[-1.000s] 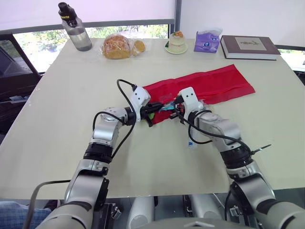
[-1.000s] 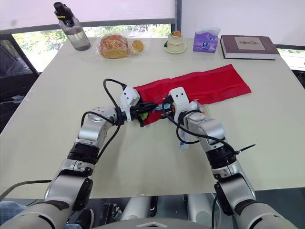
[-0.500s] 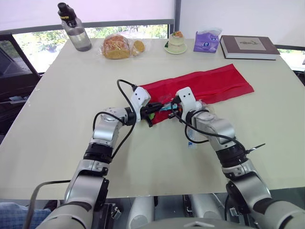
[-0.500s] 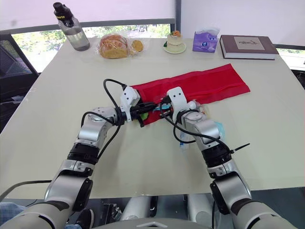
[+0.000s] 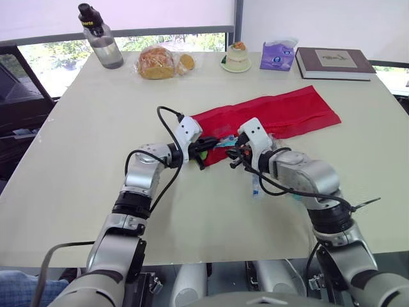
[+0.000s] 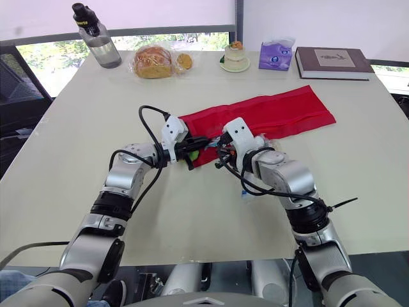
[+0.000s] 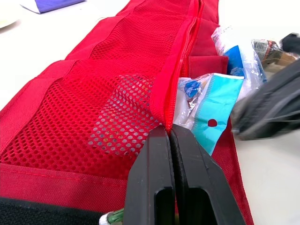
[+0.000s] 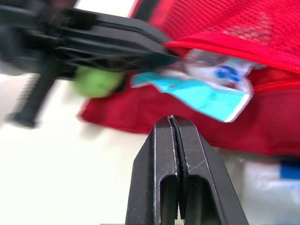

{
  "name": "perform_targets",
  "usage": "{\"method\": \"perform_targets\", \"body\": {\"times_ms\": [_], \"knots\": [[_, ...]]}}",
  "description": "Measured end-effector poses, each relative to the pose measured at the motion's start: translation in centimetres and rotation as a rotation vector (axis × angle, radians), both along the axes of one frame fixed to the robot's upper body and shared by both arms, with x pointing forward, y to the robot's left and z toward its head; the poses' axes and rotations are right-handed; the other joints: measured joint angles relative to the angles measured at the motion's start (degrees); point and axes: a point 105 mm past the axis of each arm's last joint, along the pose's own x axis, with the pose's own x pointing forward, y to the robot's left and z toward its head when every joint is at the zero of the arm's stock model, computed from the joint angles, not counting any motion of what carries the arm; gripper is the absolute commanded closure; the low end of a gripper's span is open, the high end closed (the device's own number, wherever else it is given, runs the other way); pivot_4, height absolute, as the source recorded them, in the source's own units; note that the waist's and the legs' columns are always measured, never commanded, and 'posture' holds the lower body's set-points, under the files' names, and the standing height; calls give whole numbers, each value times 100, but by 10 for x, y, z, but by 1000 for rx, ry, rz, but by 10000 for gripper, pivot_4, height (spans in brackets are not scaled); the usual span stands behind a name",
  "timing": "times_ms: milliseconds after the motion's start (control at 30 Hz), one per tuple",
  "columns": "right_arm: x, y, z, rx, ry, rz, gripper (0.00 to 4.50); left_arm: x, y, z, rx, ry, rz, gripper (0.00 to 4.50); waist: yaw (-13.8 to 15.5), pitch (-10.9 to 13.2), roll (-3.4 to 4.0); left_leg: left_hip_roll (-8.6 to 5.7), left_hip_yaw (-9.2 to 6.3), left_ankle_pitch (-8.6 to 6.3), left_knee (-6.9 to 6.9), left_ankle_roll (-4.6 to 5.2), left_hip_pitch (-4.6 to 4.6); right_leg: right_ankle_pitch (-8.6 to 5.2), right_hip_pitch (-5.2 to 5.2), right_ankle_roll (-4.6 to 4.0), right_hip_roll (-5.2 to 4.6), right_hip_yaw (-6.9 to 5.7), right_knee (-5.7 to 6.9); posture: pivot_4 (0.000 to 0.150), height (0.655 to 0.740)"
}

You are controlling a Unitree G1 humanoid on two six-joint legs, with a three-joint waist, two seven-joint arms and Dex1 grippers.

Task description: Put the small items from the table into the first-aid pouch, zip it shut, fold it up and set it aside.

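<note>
Lying limp across mid-frame, the soft red pouch [image 5: 281,115] is pinched at its zip edge by the left gripper [image 7: 170,136]; the right gripper [image 8: 172,123], clenched empty, hovers beside a light, likely slippery teal packet [image 7: 213,117], best nipped by its edge.

Teal packet [image 7: 213,117] partly inside pouch [image 7: 93,108]
</note>
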Motion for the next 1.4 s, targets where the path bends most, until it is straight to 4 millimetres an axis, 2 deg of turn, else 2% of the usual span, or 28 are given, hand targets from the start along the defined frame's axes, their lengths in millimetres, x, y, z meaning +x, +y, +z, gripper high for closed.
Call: {"method": "perform_targets", "body": {"times_ms": [67, 233, 433, 667, 1033, 1300, 1400], "knots": [[-2, 2, 8, 34, -7, 8, 44766, 0, 0, 0, 0, -2, -1, 45000, 1, 0, 0, 0, 1, 0, 0, 0, 0, 0, 0, 0, 2, -2, 0, 1500, 7400], [7, 3, 19, 53, -49, -45, 44766, 0, -1, 0, -1, -4, -3, 45000, 3, 0, 0, -1, 2, 0, 0, 0, 0, 0, 0, 0, 1, -2, 0, 1500, 7400], [27, -6, -13, -6, -1, -130, 44766, 0, -2, 0, -3, -4, -6, 45000, 5, 0, 0, -3, 10, 0, -1, 0, -2, 0, 0, 0, -2, -2, -2, 1500, 7400], [37, -1, -26, 1, 8, -164, 44766, 0, -2, -1, 2, -4, -7, 45000, 0, 0, 0, -3, 9, 0, -1, 0, 0, 0, 0, 0, 0, -2, 1, 1500, 7400], [48, 16, -26, 17, -12, -190, 44766, -1, -2, -2, 22, -11, -11, 45000, -14, 0, 0, -1, 7, 0, 0, -1, 5, 0, 0, 0, 3, 2, 4, 1500, 7400], [61, 32, -15, 70, -49, -226, 44766, -2, -5, -2, 21, -13, -24, 45000, -15, 0, 0, 1, 6, 1, 0, -2, 7, 1, 0, -1, 10, 3, 5, 1500, 7400], [66, 32, -16, 92, -58, -264, 44766, -2, -6, -2, 18, -14, -26, 45000, -13, 0, 0, 2, 5, 1, 0, -2, 6, 1, 0, -1, 9, 5, 4, 1500, 7400]]}}
